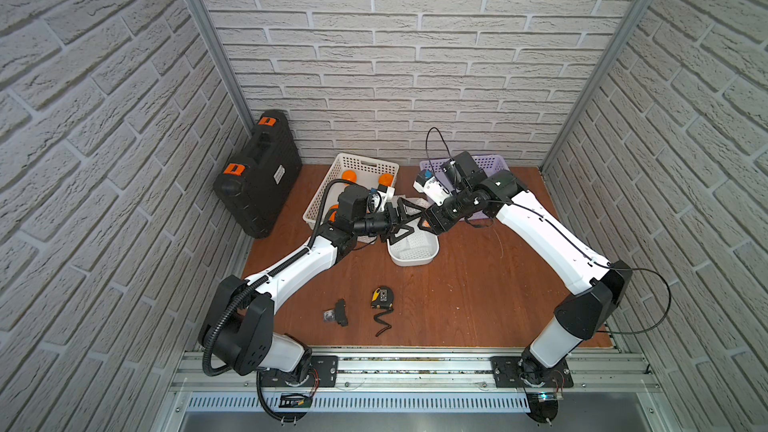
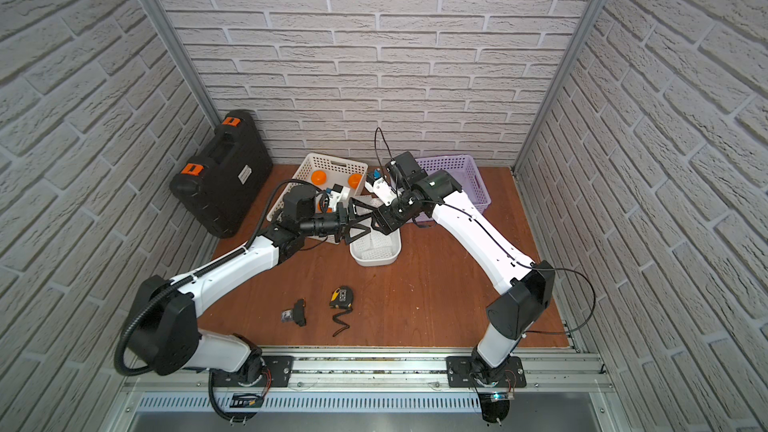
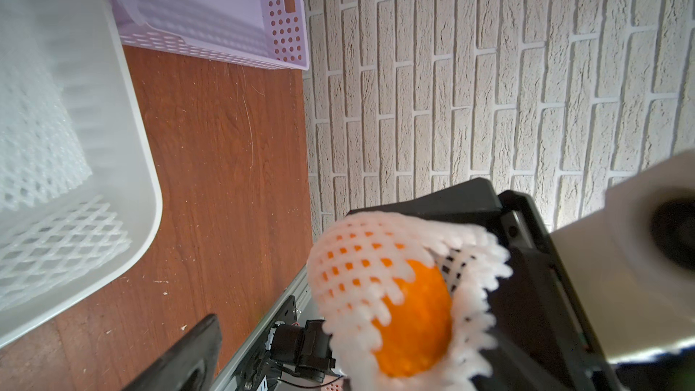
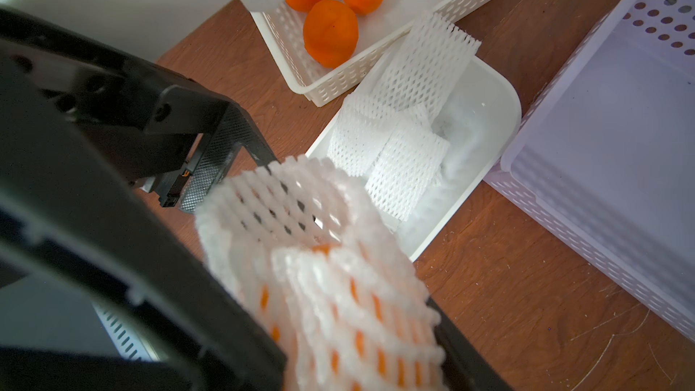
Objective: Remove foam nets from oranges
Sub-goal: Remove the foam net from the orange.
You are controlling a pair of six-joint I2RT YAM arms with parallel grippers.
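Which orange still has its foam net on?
The orange gripped by the right gripper: it alone wears a foam net; the oranges in the perforated basket are bare.

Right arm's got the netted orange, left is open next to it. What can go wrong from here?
1. The right end effector clamps the orange through its soft foam net, and the fruit's bare end already pokes out; a pull might pop it loose onto the table.
2. The left end effector stands wide open close by; closing there, it could pinch fruit with net, or clip the other end effector.
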